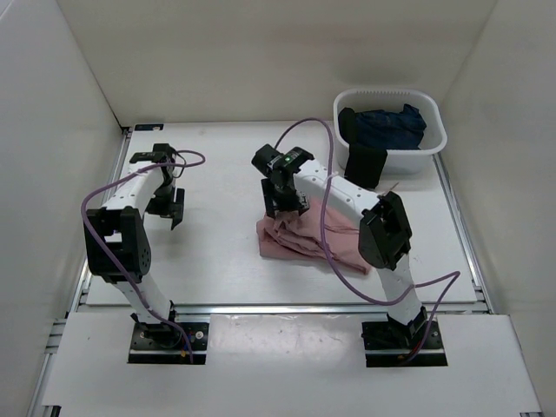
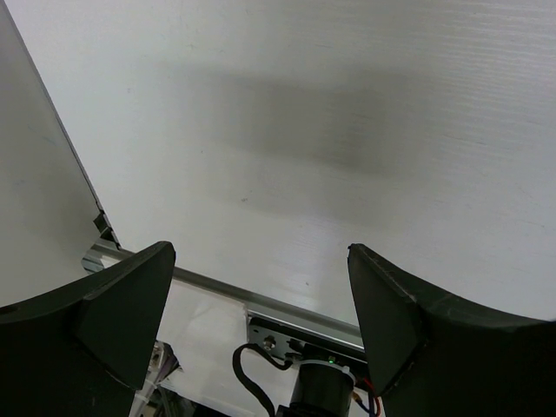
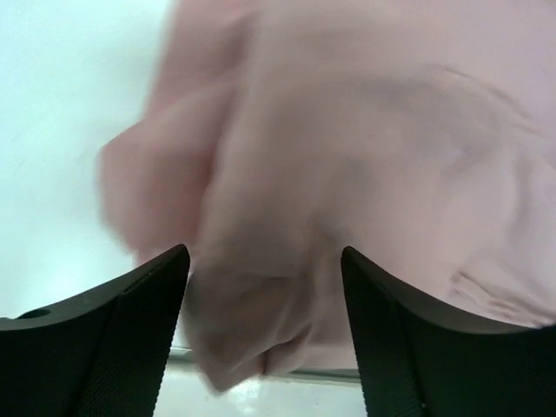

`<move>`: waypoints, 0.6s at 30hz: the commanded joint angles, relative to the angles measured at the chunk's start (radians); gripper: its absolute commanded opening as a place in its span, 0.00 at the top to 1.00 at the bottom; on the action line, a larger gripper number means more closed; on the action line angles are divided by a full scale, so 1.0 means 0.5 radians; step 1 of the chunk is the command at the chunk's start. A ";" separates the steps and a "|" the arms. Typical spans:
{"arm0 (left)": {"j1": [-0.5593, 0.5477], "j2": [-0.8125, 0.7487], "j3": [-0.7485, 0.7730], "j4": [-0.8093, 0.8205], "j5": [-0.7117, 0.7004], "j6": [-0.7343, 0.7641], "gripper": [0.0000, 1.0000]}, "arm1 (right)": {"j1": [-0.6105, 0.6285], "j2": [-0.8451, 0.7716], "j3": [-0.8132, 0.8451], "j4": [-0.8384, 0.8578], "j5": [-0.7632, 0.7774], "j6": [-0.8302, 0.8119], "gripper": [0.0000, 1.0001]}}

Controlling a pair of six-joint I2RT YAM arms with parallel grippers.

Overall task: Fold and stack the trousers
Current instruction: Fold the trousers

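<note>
Holding dark garments [image 1: 391, 128], the basket [image 1: 417, 162] stands beyond the trousers [image 1: 291, 239]; left tool [image 2: 261, 300] and right tool [image 3: 265, 295] gape.

White table [image 1: 217, 252], matte surface. Dusty-pink trousers [image 1: 291, 239] lie on it in a bunched heap, slightly right of centre. White plastic basket [image 1: 413, 162] stands at the far right corner, apart from them.

right gripper [image 3: 262, 261]: dark fingers [image 3: 113, 339] at the bottom corners; jaws apart; fabric shows in the gap | trousers [image 3: 365, 156]: dusty-pink; rumpled; blurred; fill most of the view | table [image 3: 61, 130]: white; showing at left
</note>
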 commanded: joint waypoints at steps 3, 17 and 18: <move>-0.001 -0.054 -0.001 0.020 0.030 -0.006 0.08 | 0.130 -0.283 0.180 0.198 -0.346 -0.527 0.18; -0.946 0.206 1.116 -0.051 0.839 -0.006 0.01 | -1.025 -1.818 -1.967 0.944 -0.277 0.334 0.19; -0.992 0.228 1.137 -0.011 0.897 -0.006 0.00 | -1.090 -1.818 -2.004 0.993 -0.350 0.261 0.16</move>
